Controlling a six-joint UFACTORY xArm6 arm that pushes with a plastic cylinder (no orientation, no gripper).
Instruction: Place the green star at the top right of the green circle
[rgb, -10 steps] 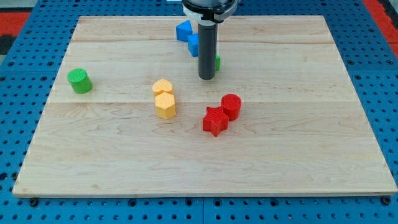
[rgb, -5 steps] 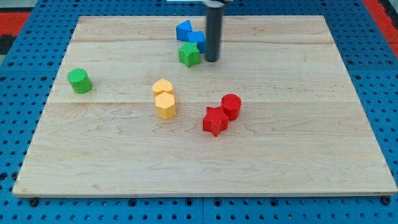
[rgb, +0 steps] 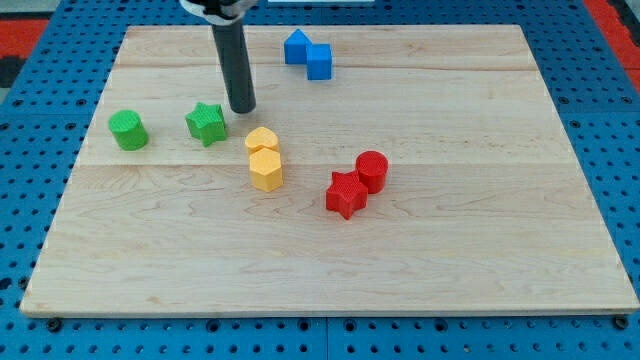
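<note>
The green star (rgb: 206, 123) lies on the wooden board (rgb: 450, 250), left of centre. The green circle (rgb: 128, 130), a short cylinder, stands further to the view's left, with a gap between the two. The star is to the circle's right, at about the same height in the view. My tip (rgb: 243, 108) is just to the upper right of the star, very close to it; I cannot tell if it touches.
Two yellow blocks (rgb: 264, 158) sit together just right of and below the star. A red star (rgb: 345, 194) and a red cylinder (rgb: 372, 170) touch near the middle. Two blue blocks (rgb: 307, 54) sit together near the view's top.
The green star has slid from beside the blue blocks down and to the left, toward the green circle. My tip has moved left and down with it.
</note>
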